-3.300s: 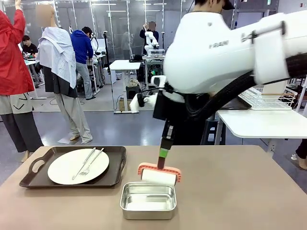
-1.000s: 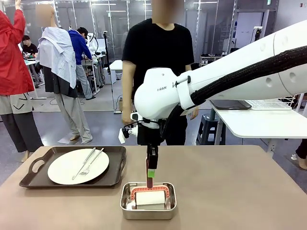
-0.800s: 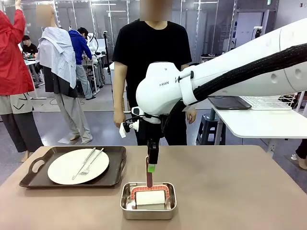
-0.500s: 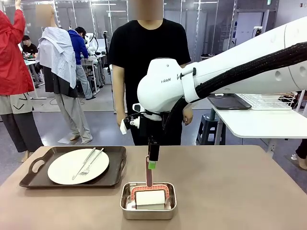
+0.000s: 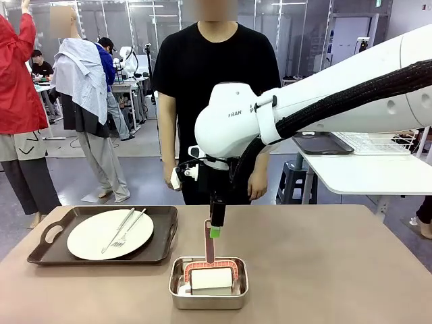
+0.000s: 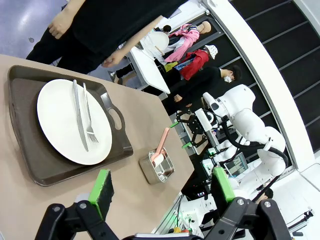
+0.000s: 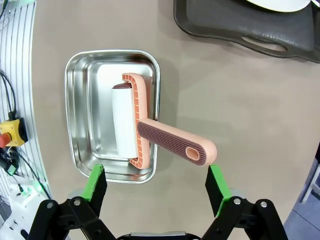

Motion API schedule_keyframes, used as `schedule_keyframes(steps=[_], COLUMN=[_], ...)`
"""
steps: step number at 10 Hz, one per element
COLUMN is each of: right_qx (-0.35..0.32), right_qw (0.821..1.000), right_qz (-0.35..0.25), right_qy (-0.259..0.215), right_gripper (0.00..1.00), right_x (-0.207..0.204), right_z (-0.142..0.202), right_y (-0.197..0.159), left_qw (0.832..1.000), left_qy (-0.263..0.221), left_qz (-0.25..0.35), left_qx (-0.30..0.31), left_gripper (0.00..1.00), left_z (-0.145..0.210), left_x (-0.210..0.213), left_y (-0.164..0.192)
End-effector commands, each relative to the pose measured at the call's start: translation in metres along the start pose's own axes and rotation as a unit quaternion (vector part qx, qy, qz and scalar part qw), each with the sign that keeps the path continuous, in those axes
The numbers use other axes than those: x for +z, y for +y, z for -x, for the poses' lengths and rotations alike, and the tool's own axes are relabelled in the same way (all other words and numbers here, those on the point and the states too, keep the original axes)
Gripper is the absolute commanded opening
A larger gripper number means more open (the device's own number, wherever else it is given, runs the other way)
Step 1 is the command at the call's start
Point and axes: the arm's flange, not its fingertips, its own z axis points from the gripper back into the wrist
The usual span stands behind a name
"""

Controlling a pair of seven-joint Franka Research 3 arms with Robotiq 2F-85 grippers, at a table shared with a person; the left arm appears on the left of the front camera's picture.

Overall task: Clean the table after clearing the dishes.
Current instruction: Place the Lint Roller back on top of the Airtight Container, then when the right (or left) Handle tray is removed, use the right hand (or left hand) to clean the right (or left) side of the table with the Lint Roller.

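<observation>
The beige table (image 5: 337, 270) carries one of the dishes, a white plate (image 5: 110, 234) with a fork and knife, on a dark brown tray (image 5: 47, 255) at the left. My right gripper (image 5: 214, 231) hangs open just above the pink handle of a lint roller (image 5: 208, 246) that rests in a small steel pan (image 5: 208, 297). In the right wrist view the roller handle (image 7: 175, 142) lies between my wide-apart fingers, untouched, with my right gripper (image 7: 156, 186) above it. My left gripper (image 6: 161, 185) is open and holds nothing, off to the side of the plate (image 6: 60, 125) and its tray (image 6: 45, 172).
A person in a black shirt (image 5: 216, 81) stands at the table's far edge, hands down. A smaller white table (image 5: 378, 172) with a rack stands at the back right. Bare tabletop stretches right of the pan.
The roller, earlier held behind the pan, now lies in the pan, let go. Over the last second my right gripper has risen slightly and the person has stepped closer to the table.
</observation>
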Motion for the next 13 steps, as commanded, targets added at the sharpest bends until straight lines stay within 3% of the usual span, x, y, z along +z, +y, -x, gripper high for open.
schedule_keyframes(steps=[1, 8, 9, 11, 13], right_qx=[0.003, 0.001, -0.051, -0.171, -0.274], right_qw=[1.0, 1.0, 0.996, 0.96, 0.897], right_qz=[0.001, 0.0, -0.035, -0.139, -0.223], right_qy=[0.001, 0.0, -0.058, -0.174, -0.266], right_gripper=[1.0, 1.0, 1.0, 1.0, 1.0], right_x=[0.001, 0.0, 0.021, 0.057, 0.07], right_z=[-0.003, -0.001, 0.011, 0.069, 0.149], right_y=[0.003, 0.0, -0.013, -0.044, -0.057], left_qw=[1.0, 1.0, 1.0, 1.0, 1.0], left_qy=[-0.002, -0.002, -0.002, -0.002, -0.002], left_qz=[0.001, 0.001, 0.001, 0.001, 0.001], left_qx=[-0.001, -0.001, -0.001, -0.001, -0.001], left_gripper=[1.0, 1.0, 1.0, 1.0, 1.0], left_z=[0.0, 0.0, 0.0, 0.0, 0.0], left_x=[0.003, 0.003, 0.003, 0.003, 0.003], left_y=[-0.002, -0.002, -0.002, -0.002, -0.002])
